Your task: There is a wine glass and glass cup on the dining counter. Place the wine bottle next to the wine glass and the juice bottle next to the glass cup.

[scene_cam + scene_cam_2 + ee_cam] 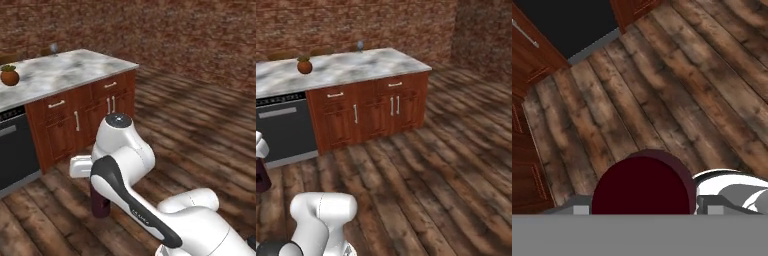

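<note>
A stout dark maroon juice bottle (642, 182) stands upright, its wide cap facing the hand camera at lower centre, clasped in the pincer (643, 209) above the wooden plank floor (677, 100).

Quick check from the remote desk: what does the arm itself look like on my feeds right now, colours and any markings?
The arm is glossy white with rounded, bulbous links. A black band curves along one link, bearing small lettering too blurred to read. The top joint has a dark grey round cap. No cables are visible. The right base view shows another rounded white link.
</note>
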